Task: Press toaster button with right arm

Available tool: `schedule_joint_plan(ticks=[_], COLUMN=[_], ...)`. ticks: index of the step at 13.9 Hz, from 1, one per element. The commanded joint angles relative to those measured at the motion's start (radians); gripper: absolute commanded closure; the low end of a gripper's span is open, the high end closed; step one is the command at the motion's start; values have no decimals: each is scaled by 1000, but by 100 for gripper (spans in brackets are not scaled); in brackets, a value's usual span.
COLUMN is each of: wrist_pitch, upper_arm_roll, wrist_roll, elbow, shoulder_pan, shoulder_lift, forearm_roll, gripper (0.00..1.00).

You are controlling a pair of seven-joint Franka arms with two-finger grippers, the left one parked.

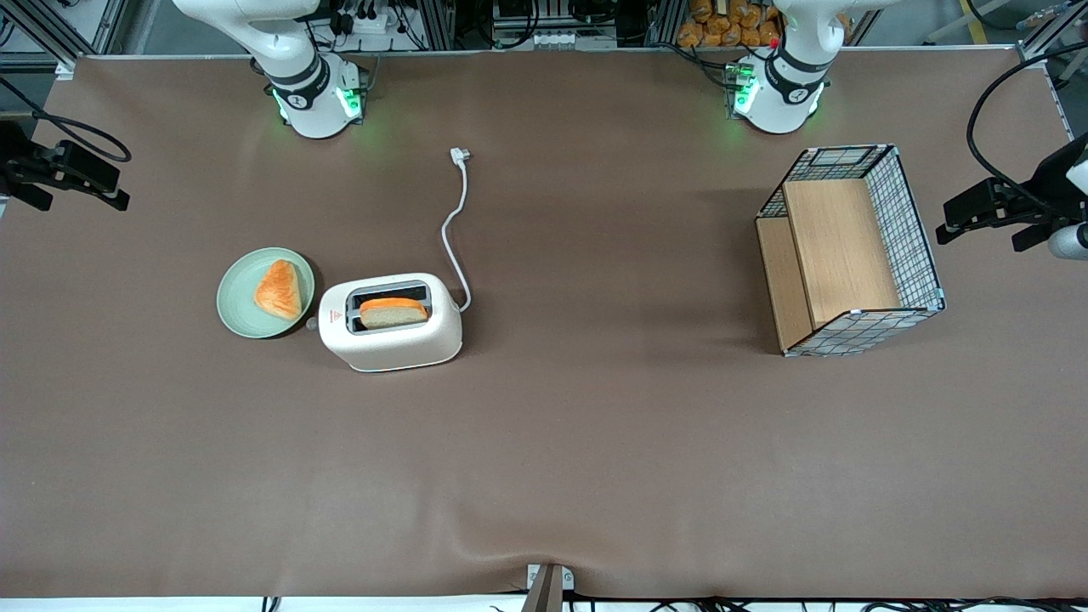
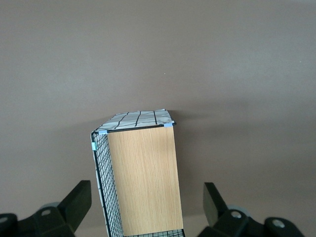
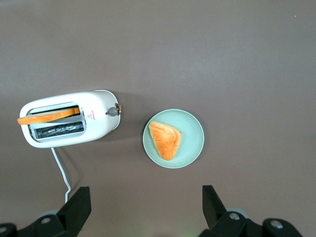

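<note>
The right arm's gripper [image 3: 143, 207] hung high above the brown table [image 1: 595, 442], its two black fingers [image 3: 79, 202] spread wide apart and holding nothing. Well below it, and clear of the fingers, stood the cream-white toaster [image 1: 391, 321] with a slice of bread [image 1: 393, 312] sticking up from one slot. The small grey button [image 3: 113, 111] jutted from the toaster's end that faced a pale green plate [image 3: 192, 148], which sat just beside it. A triangular pastry [image 3: 165, 139] lay on the plate. The toaster's white power cord [image 1: 455, 229] trailed away across the table, unplugged. A wire-and-wood basket [image 1: 850, 251] stood toward the parked arm's end of the table, well apart from the gripper.
</note>
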Motion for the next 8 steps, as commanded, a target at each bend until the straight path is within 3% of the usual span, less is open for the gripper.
schedule_joint_plan(ticks=[1,8], wrist_pitch=[-41,-63], upper_arm_roll=[9,8], wrist_roll=[-8,-5], elbow=[12,40], shoulder_pan=[-3,-3], shoulder_lift=[-17,-14], forearm_roll=[-2,-2], gripper=[0,0])
